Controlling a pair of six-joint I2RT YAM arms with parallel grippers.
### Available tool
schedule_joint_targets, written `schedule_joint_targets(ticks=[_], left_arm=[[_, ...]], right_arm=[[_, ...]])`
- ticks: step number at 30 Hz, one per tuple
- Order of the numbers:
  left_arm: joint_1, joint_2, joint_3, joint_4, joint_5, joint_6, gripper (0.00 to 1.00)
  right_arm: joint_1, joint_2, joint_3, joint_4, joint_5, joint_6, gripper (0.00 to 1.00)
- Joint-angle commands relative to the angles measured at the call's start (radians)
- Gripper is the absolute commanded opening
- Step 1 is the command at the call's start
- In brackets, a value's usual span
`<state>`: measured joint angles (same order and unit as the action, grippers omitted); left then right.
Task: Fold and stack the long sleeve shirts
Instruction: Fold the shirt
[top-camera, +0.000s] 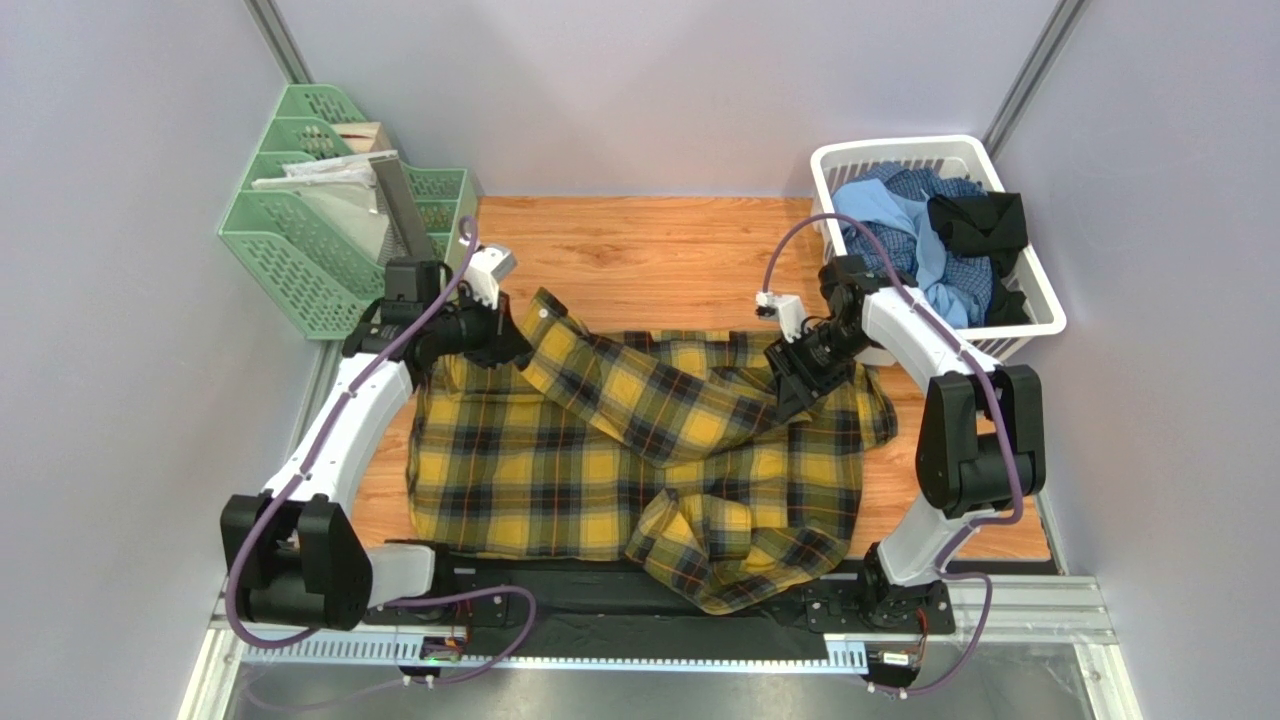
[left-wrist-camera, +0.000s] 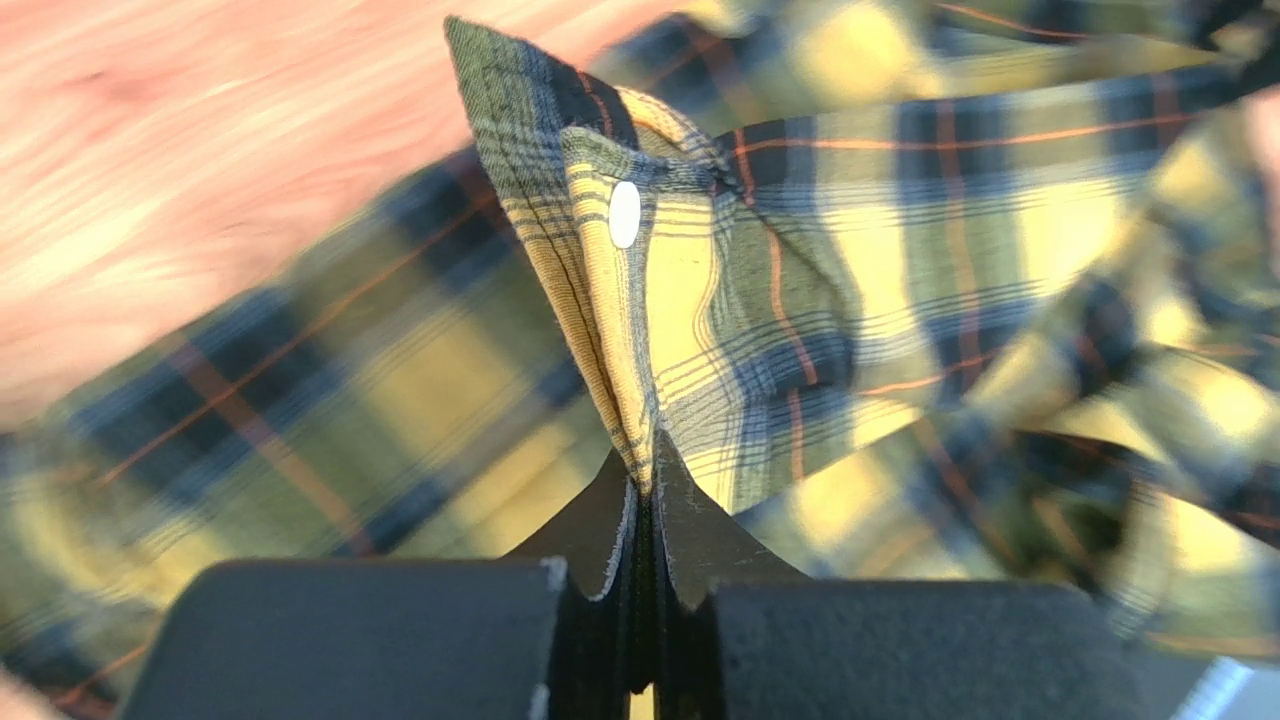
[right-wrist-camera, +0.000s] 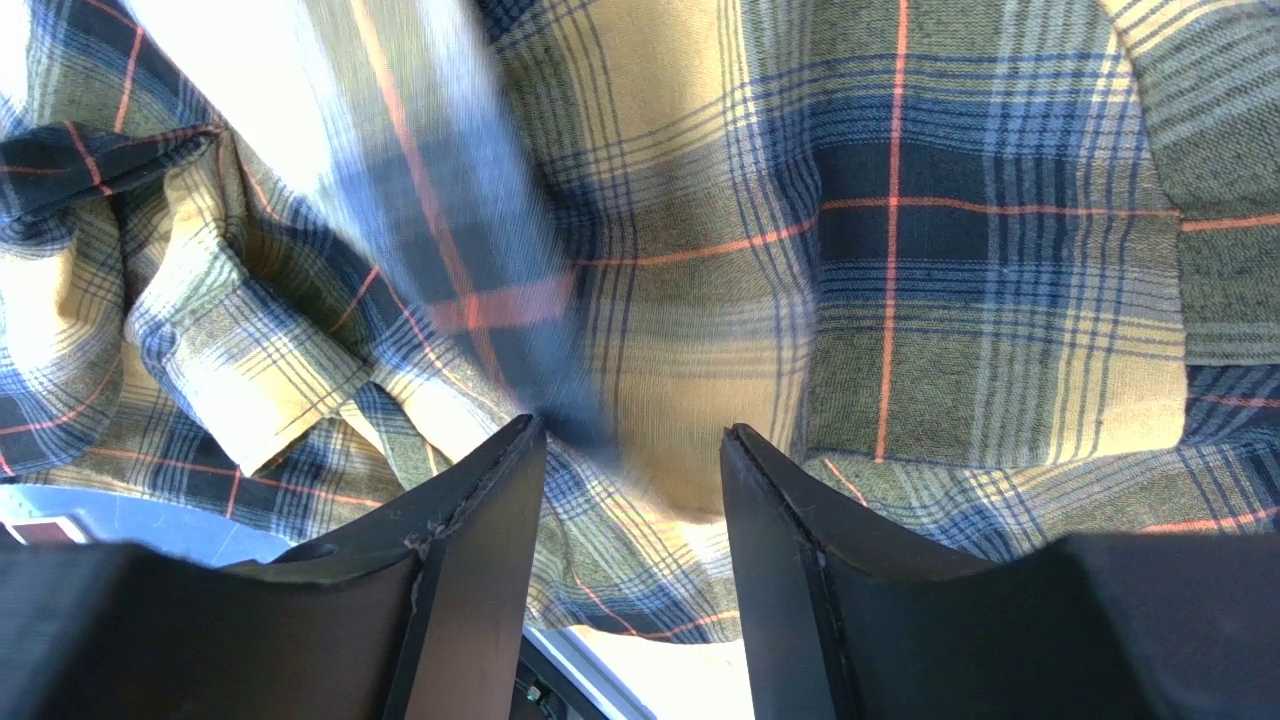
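Observation:
The mustard-yellow and black plaid shirt (top-camera: 631, 450) lies spread and rumpled across the wooden table (top-camera: 661, 255). One sleeve runs up to the left. My left gripper (top-camera: 516, 333) is shut on the sleeve's cuff (top-camera: 544, 309) and holds it raised at the shirt's far left. In the left wrist view the gripper (left-wrist-camera: 654, 483) pinches the cuff edge, and a white button (left-wrist-camera: 624, 213) shows above. My right gripper (top-camera: 792, 384) hovers over the shirt's far right part. In the right wrist view it (right-wrist-camera: 631, 450) is open with plaid cloth (right-wrist-camera: 902, 270) below and a blurred fold just beyond the tips.
A white basket (top-camera: 1037, 308) at the back right holds light blue, blue-checked and black shirts (top-camera: 932, 225). Green file trays (top-camera: 301, 248) stand at the back left. The shirt's lower part hangs over the table's near edge by the arm bases.

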<state>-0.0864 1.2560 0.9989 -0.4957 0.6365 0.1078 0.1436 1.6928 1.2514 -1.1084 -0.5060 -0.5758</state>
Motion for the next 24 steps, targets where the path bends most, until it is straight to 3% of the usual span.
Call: schedule_joint_targets(ticks=[1,5,10,14,15,19,24], left_arm=[[0.074,0.003,-0.075,0.080,-0.058,0.085,0.00],[0.080,0.106,-0.071,0.014,-0.164,0.118,0.00],[0.080,0.213,0.001,-0.171,-0.277,0.185,0.23],[0.112,0.142,-0.031,-0.187,-0.334,0.306,0.35],[0.112,0.120,-0.045,-0.185,-0.339,0.325,0.46],[0.106,0.046,-0.072,-0.204,-0.330,0.411,0.47],[0.089,0.117,-0.057,-0.227,-0.337,0.452,0.47]], right_arm=[[0.002,-0.002,0.057,0.001,0.021,0.017,0.50],[0.004,-0.004,0.082,0.016,0.069,0.054,0.46],[0.013,-0.008,0.083,0.018,0.100,0.070,0.37],[0.045,-0.041,0.060,0.042,0.126,0.089,0.34],[0.051,-0.054,0.051,0.051,0.136,0.096,0.34],[0.097,-0.099,0.014,0.087,0.170,0.114,0.32],[0.113,-0.004,0.032,0.133,0.239,0.133,0.32]])
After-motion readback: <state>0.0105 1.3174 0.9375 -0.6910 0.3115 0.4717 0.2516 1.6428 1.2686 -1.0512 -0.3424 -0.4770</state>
